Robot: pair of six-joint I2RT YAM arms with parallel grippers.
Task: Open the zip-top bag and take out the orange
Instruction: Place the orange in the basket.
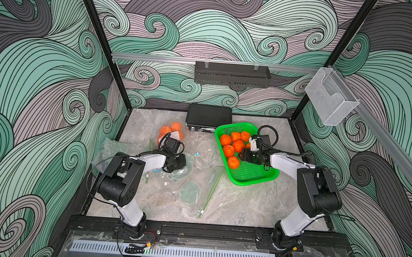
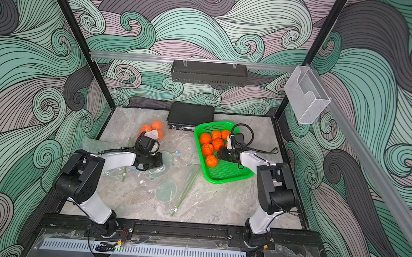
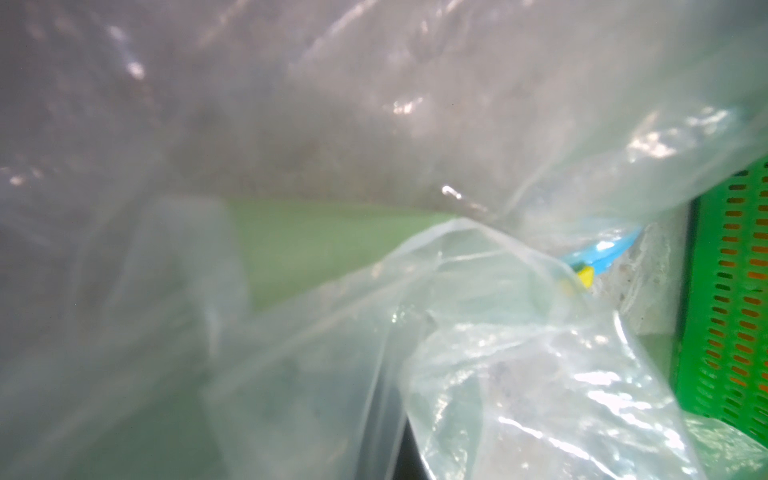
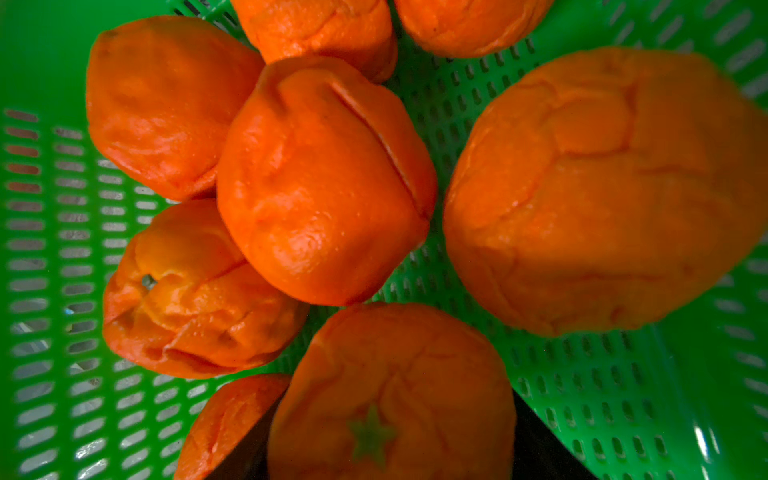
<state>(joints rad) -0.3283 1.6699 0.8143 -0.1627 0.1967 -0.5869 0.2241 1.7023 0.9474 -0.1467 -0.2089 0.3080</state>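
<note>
right claw (image 1: 242, 157): jaws spread wide, one dark finger (image 4: 540, 453) on each side of an orange (image 4: 386, 399) low in the basket (image 1: 251, 179). whether the pads press it or hang just clear of it, i cannot tell. other oranges (image 4: 324, 183) crowd close beyond it, some touching one another.

the step looks like the drop-off of an orange already out of its bag. to do it well: open fully before any lift, then rise straight up. a sideways sweep would knock the neighbours and set them rolling. let go only with the fruit resting on the basket floor, so it does not bounce.

left claw (image 1: 182, 162): pressed together, low over a flat bag (image 1: 183, 173) left of the middle of the surface (image 1: 244, 206). crinkled film (image 3: 291, 124) fills its wrist view, so it probably pinches that bag, but the tips are hidden. holding the bag down there keeps it from drifting.

outward: the basket sits toward the far right corner. a full bag (image 1: 172, 131) holding more oranges lies near the far edge, just left of a black box (image 1: 208, 115). empty bags (image 1: 190, 192) lie toward the front and left edges.
</note>
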